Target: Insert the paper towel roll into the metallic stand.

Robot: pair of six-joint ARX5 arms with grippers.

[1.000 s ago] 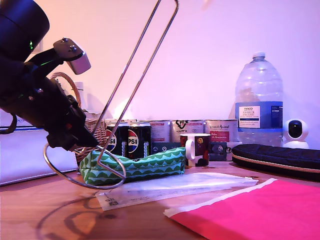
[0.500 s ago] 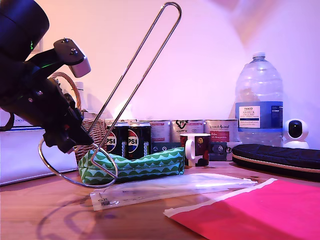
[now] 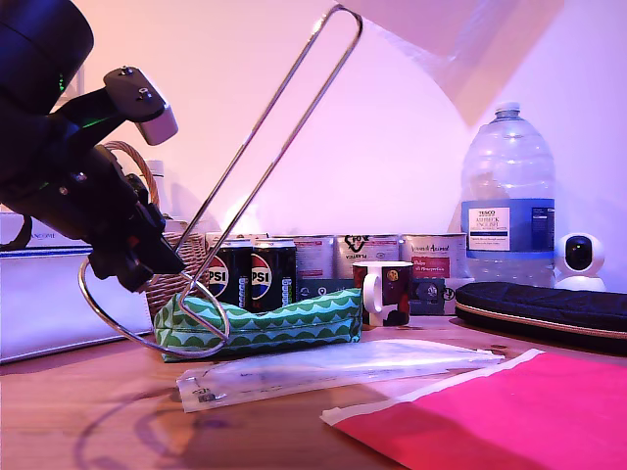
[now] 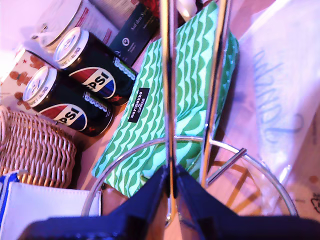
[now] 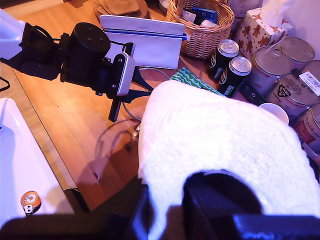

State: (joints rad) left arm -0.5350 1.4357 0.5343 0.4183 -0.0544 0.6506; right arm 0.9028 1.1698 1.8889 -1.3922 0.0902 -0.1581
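First arm (image 3: 59,176): bulky matte black housings, large rounded black joint, small green light, silver-grey camera block with dark screws on black bracket, black cable. My first gripper (image 4: 172,200): dark tapered fingers. My second gripper (image 5: 170,210): black, blurred fingers.

A wooden table (image 3: 88,411) carries a crowded spread of household goods. A green wave-patterned pouch (image 3: 265,328) lies in front of two Pepsi cans (image 3: 253,274), with a wicker basket (image 3: 181,257) beside them toward the exterior view's left. A clear plastic sleeve (image 3: 333,364) lies flat near the table's front, and a bright pink envelope (image 3: 500,416) covers the exterior view's lower right. A mug (image 3: 382,292) stands ahead of a row of tins (image 3: 377,257). Toward the exterior view's right sit a large water bottle (image 3: 507,201), a small white camera (image 3: 580,259) and a dark zipped case (image 3: 544,311). A white box (image 3: 44,308) rests at the exterior view's left edge.
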